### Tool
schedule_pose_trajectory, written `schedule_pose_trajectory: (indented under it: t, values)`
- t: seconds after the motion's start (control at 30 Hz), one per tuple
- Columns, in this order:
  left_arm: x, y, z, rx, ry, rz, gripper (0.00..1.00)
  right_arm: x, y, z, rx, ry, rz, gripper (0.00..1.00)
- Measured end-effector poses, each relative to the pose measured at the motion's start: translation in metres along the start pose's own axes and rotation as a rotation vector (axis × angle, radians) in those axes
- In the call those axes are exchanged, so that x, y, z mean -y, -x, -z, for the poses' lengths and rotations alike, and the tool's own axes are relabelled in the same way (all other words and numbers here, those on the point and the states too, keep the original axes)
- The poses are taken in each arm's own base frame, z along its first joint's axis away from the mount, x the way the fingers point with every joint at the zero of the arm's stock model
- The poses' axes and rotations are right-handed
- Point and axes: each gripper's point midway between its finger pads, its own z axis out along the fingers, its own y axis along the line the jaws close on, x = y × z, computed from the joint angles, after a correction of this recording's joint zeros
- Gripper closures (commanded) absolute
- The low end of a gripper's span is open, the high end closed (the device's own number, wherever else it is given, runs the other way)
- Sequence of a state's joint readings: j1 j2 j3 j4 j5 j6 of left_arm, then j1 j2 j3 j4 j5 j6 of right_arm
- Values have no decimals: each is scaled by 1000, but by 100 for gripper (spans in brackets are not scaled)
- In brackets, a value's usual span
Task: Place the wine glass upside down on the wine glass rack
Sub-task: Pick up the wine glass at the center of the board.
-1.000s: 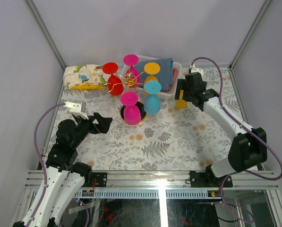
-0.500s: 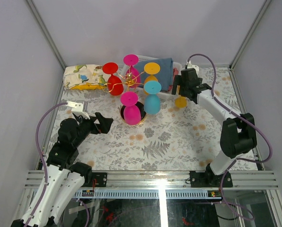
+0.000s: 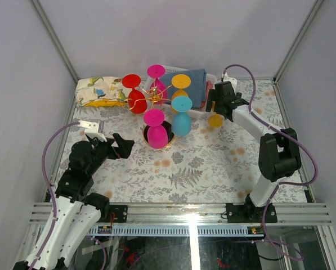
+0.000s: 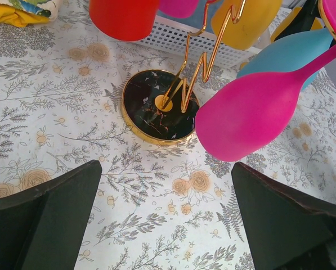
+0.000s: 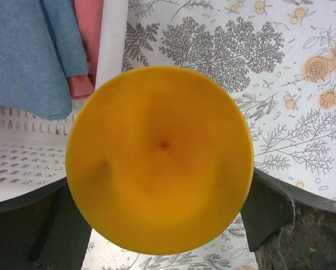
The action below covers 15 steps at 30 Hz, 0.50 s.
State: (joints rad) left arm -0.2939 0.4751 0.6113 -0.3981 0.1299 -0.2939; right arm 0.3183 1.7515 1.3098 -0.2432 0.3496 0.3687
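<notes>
Near the left edge, the left gripper [image 4: 168,225] gapes wide, facing the thin gold wire wine glass rack [image 4: 148,112], which holds 5 glasses. Toward the far-right corner, the yellow plastic wine glass [image 5: 159,160] sits foot-down beside the white perforated basket [image 5: 21,169], not yet oriented for hanging. The right gripper [image 3: 216,110] straddles it, its grip hidden.

Your top view looks down on the whole desk [image 3: 213,166] from behind the arms. Left wrist faces the rack [image 4: 148,112] base, high above the desk; right wrist sits just over the yellow glass [image 5: 159,157]. Top view shares both.
</notes>
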Motion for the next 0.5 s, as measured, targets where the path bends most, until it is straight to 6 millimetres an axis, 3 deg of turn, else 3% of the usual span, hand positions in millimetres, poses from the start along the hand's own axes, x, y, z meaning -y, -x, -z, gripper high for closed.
schedule_pose_trajectory:
  t: [0.23, 0.5]
  values:
    - [0, 0, 0, 0, 0, 0, 0, -1, 6, -8, 26, 4, -9, 0]
    - [0, 0, 0, 0, 0, 0, 0, -2, 14, -9, 57, 14, 10, 7]
